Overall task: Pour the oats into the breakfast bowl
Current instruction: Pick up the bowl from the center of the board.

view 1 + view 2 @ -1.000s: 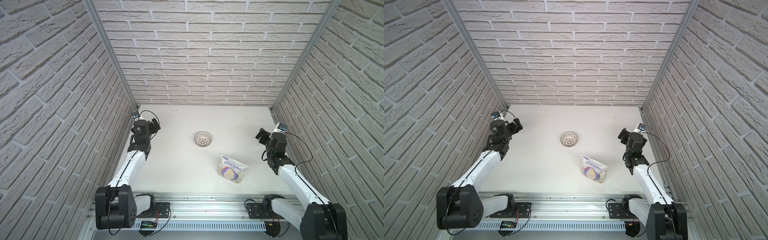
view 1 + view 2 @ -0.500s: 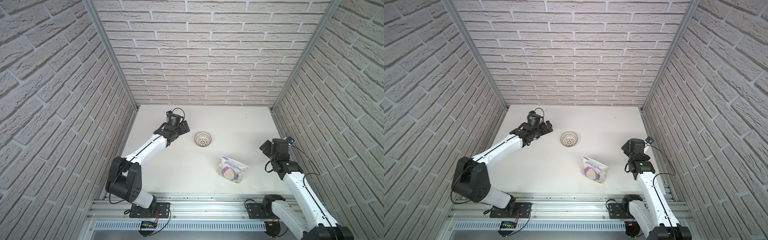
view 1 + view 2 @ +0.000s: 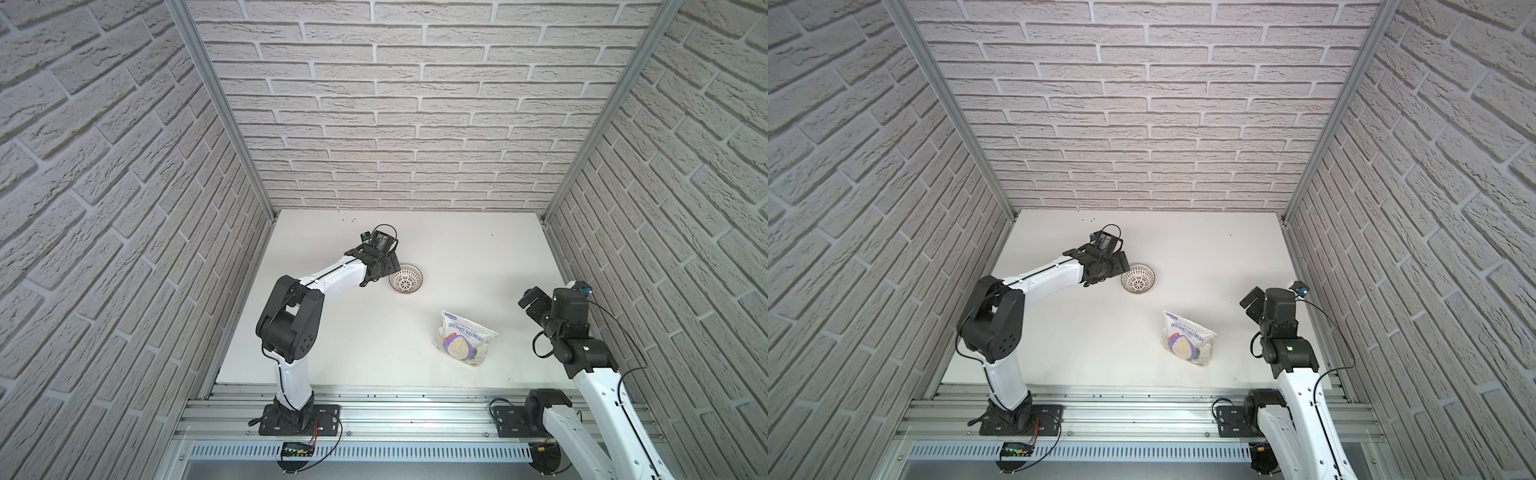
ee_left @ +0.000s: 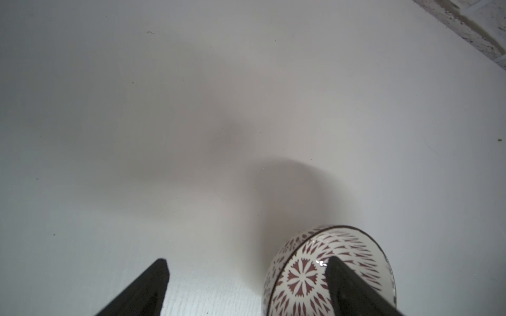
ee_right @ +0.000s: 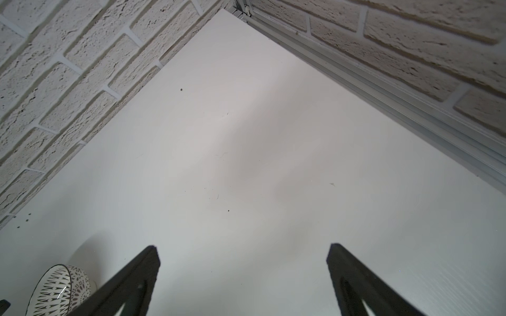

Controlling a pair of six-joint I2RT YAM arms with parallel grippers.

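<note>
While left gripper (image 4: 246, 260) descends toward breakfast bowl (image 4: 301, 273) rim, oats pouch (image 3: 461, 337) apart, brick walls (image 3: 395, 124) around.

The breakfast bowl (image 3: 406, 279) is white with a dark petal-and-dot pattern and a dark rim. The pouch (image 3: 463, 338) is white with purple letters and a beige picture. The surface (image 3: 374, 340) is plain white. The walls (image 3: 415, 124) have a pale brick pattern.
</note>
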